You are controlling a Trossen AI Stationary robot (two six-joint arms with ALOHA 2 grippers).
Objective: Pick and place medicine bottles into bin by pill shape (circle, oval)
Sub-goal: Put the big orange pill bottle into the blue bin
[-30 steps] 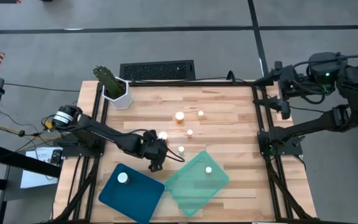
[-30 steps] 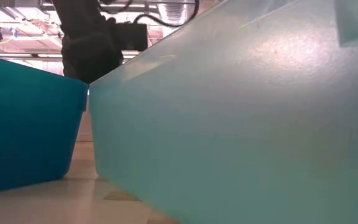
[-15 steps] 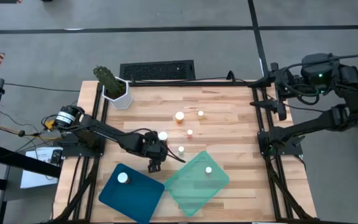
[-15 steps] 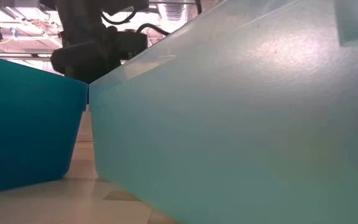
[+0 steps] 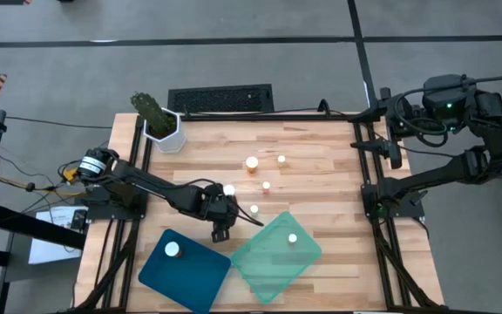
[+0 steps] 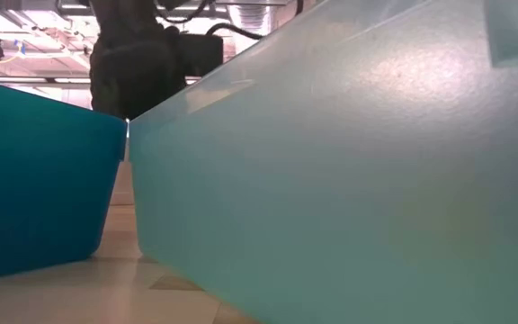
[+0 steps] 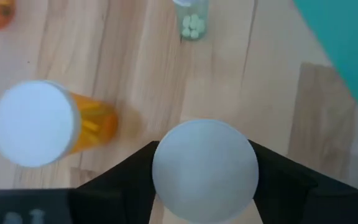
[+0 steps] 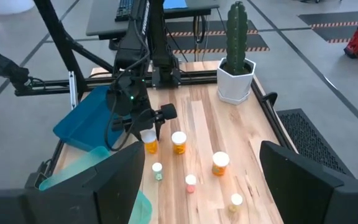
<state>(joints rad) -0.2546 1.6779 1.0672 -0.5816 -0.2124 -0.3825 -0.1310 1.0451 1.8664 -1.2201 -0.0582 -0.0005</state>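
Several amber medicine bottles with white caps stand on the wooden table (image 5: pixel 321 174). One more (image 5: pixel 172 249) is in the dark blue bin (image 5: pixel 194 279), and another (image 5: pixel 292 237) is in the pale teal bin (image 5: pixel 268 266). My left gripper (image 5: pixel 220 230) points steeply down just beyond the bins and is part open around one bottle's cap (image 7: pixel 205 171). That bottle (image 8: pixel 149 144) stands upright beneath it. A second bottle (image 7: pixel 42 124) stands close beside it. My right gripper (image 8: pixel 207 186) hangs open, raised beyond the table's right edge. My left gripper has the bottle's round white cap (image 7: pixel 166 163) between its two fingers, one on each side of the rim. The fingers (image 7: pixel 272 177) come from above, slanting down. The bottle is upright under them, and its foot looks to be on the table in the right wrist view.
A white pot with a cactus (image 5: pixel 159 122) stands at the far left corner, with a black floor mat behind the far edge. The two bins fill the near middle and block the low view (image 6: pixel 349 180). Bare wood lies at the right.
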